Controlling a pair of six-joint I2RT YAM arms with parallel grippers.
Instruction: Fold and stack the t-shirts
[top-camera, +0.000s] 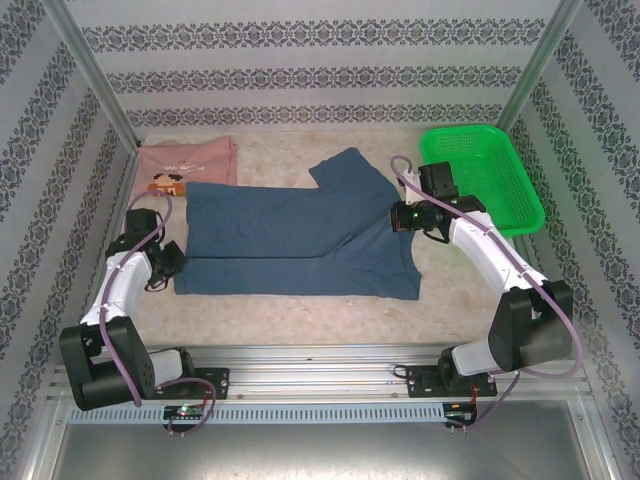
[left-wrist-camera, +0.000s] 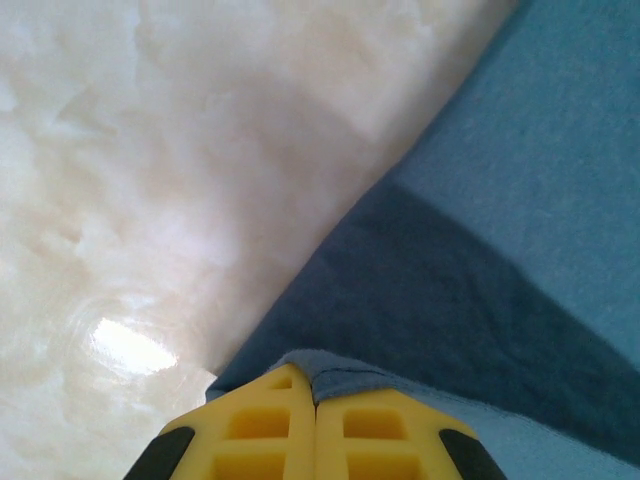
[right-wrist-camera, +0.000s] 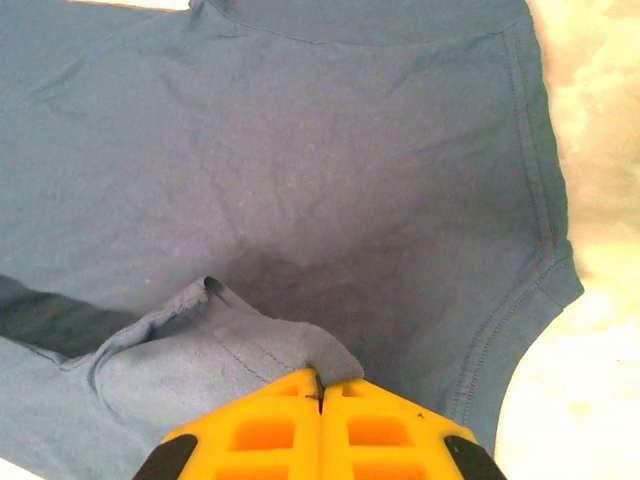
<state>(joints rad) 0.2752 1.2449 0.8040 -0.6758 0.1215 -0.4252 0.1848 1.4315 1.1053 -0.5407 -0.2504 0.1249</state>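
A pink shirt (top-camera: 190, 160) lies far left, a basket (top-camera: 480, 185) far right. The left hand (top-camera: 172, 265) and right hand (top-camera: 398, 217) each pinch the blue shirt (top-camera: 290, 235), closed tight on its cloth.

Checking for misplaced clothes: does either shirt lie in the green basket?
No: the blue shirt lies spread on the table and the pink shirt sits at its far left corner, both outside the basket.

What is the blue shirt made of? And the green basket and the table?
The blue shirt: soft matte cloth, probably knit cotton; it creases and shows stitched hems. The green basket: likely plastic, by its bright, stiff mesh of little holes. The table: hard, glossy, marble-patterned top; lamp glare shines on it, but real stone or print, I can't tell.
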